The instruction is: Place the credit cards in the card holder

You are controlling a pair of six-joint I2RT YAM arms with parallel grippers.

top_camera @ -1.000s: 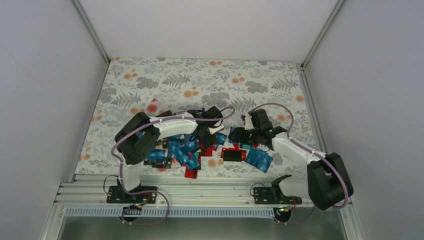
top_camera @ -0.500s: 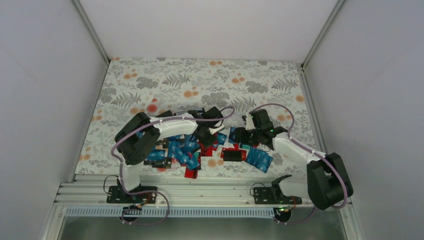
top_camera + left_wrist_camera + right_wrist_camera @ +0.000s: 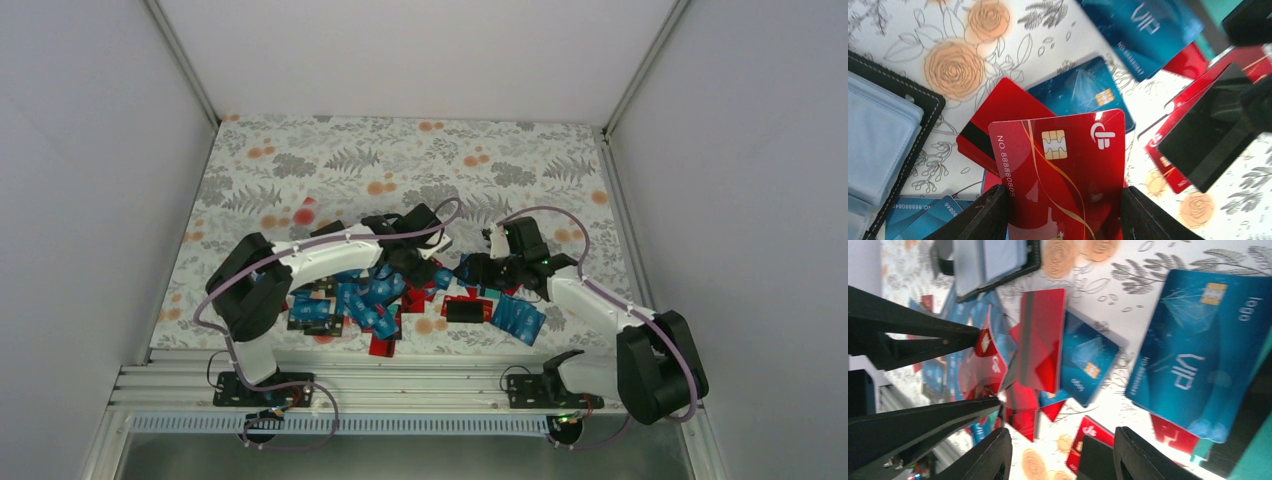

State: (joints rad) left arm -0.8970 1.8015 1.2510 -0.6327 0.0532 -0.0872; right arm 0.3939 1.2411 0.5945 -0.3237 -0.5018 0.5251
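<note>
Many credit cards (image 3: 365, 300), mostly blue with some red, lie in a pile on the floral table. My left gripper (image 3: 1065, 200) is shut on a red chip card (image 3: 1058, 165) and holds it tilted above the pile; it also shows in the top view (image 3: 418, 262). The card holder (image 3: 878, 135) lies open at the left edge of the left wrist view, black rim, grey-blue inside. It also shows in the right wrist view (image 3: 988, 260). My right gripper (image 3: 1063, 460) (image 3: 468, 270) is open and empty above red and blue cards, just right of the left gripper.
A black card (image 3: 465, 311) lies on a red card near the front. A fan of blue cards (image 3: 520, 318) lies at the right of the pile. A large blue VIP card (image 3: 1198, 355) lies under my right gripper. White walls enclose the table.
My left arm has closed its gripper on the red card and lifted it a little. My right gripper has barely moved.
</note>
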